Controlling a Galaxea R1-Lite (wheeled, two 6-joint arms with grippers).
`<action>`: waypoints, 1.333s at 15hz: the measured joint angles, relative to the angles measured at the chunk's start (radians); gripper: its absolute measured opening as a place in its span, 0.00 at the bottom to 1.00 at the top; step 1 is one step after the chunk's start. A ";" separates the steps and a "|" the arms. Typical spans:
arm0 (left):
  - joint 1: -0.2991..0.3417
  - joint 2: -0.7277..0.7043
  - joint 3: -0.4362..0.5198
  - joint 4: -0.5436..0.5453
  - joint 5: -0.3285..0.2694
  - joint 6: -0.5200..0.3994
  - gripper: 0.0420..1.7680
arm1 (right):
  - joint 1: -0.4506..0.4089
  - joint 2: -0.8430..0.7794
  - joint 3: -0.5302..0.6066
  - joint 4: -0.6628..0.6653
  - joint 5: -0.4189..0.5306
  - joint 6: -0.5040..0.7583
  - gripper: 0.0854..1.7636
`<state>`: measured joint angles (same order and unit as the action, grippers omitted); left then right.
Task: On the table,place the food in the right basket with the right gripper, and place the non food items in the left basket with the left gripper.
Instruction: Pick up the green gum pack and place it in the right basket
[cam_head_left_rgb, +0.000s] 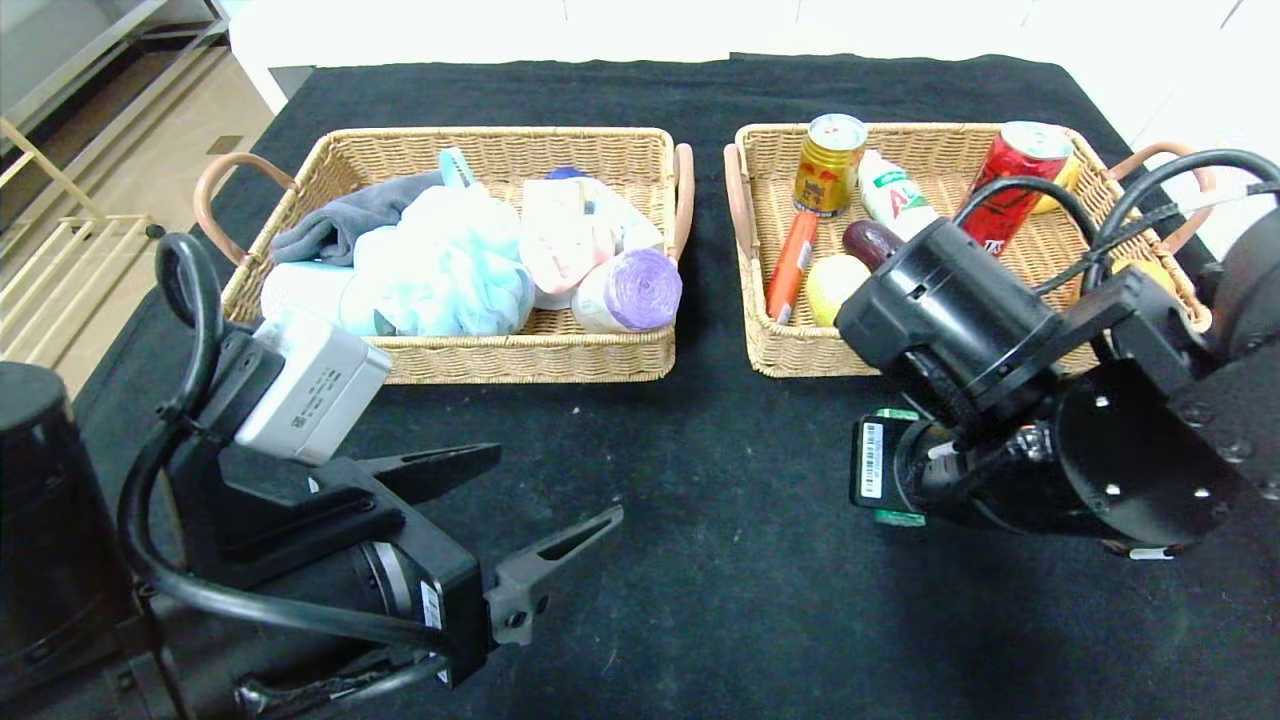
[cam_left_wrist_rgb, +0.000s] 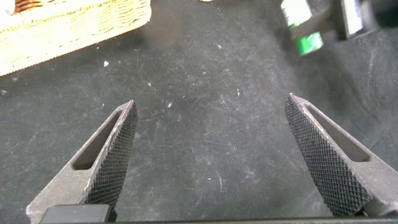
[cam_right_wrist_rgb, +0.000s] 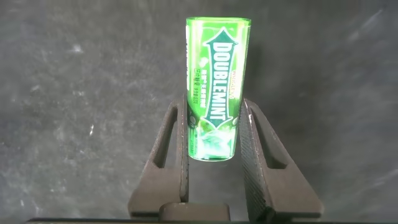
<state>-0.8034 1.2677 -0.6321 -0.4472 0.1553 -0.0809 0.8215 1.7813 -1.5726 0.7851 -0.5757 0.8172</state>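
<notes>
A green chewing-gum pack (cam_right_wrist_rgb: 216, 87) is clamped between the narrowed jaws of the right gripper (cam_right_wrist_rgb: 216, 134), which is held over the black table (cam_head_left_rgb: 720, 560) around its middle, just short of the right basket (cam_head_left_rgb: 790, 355). In that basket a yellow lemon (cam_head_left_rgb: 832, 287) and an orange sausage (cam_head_left_rgb: 790, 265) are seen by its left wall. The left gripper (cam_head_left_rgb: 520, 500) is parked over the table's front left part with its jaws spread wide and nothing between them. In the left basket (cam_head_left_rgb: 520, 360) a light-blue bath pouf (cam_head_left_rgb: 450, 265), a grey towel (cam_head_left_rgb: 345, 222), a pink bottle (cam_head_left_rgb: 560, 245) and a purple-ended bag roll (cam_head_left_rgb: 632, 292) are piled together.
</notes>
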 joint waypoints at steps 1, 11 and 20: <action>-0.001 0.001 0.001 0.000 0.000 0.000 0.97 | -0.003 -0.016 0.000 -0.019 -0.008 -0.038 0.28; -0.003 0.008 0.004 0.000 -0.001 0.000 0.97 | -0.157 -0.063 -0.029 -0.446 -0.005 -0.488 0.28; -0.005 0.000 -0.001 -0.002 0.005 0.013 0.97 | -0.206 0.066 -0.259 -0.457 -0.005 -0.569 0.28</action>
<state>-0.8085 1.2681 -0.6334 -0.4494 0.1602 -0.0683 0.6157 1.8477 -1.8319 0.3281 -0.5811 0.2481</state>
